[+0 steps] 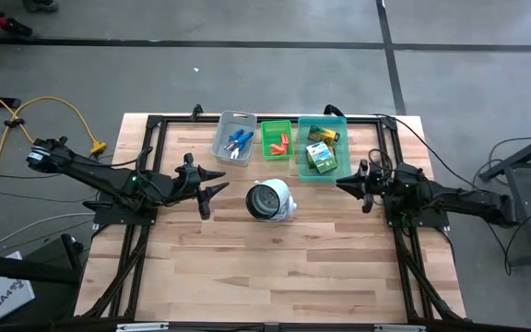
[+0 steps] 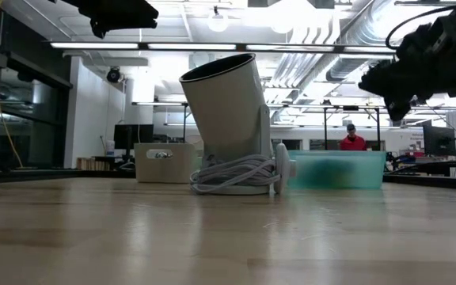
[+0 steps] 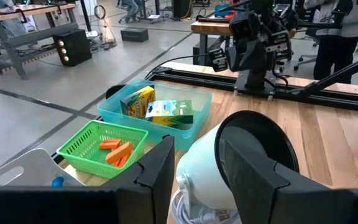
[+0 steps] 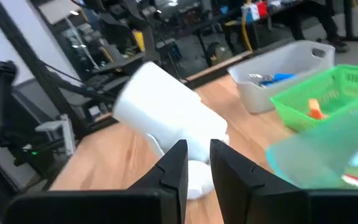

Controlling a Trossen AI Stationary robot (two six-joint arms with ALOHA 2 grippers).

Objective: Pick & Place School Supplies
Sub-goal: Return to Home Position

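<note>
**Q:** Where are the school supplies found?

**A:** The crayon boxes point(image 1: 322, 152) are seen lying in the teal bin point(image 1: 300, 171). The scissors point(image 1: 240, 143) are seen in the grey bin point(image 1: 238, 116), and the red-orange stubs point(image 1: 279, 143) in the green bin point(image 1: 265, 138) between them. The three bins are lined up side by side along the far edge of the surface point(image 1: 275, 267). No supplies are seen loose on it.

**Q:** How are the jaws set?

**A:** The left arm point(image 1: 109, 180) is stretched inward. Its jaws are partly open and empty, above the surface and just beside the white round object point(image 1: 270, 201). The jaws of the right arm point(image 1: 459, 198) are held only slightly apart, also empty, near the front corner of the teal bin.

**Q:** What is called for now?

**A:** The sorting is judged finished, so only a withdrawal to rest appears to be left. Each arm is best raised first, then drawn back along its own side, so that no bin is nudged.

**Q:** What stands in the way?

**A:** The white round object is tilted, with a coiled cable point(image 2: 232, 176) at its base, and is placed between the two sets of jaws. The teal bin's rim is close to the right jaws. A person in red point(image 2: 353, 141) is seen well behind the surface.
</note>
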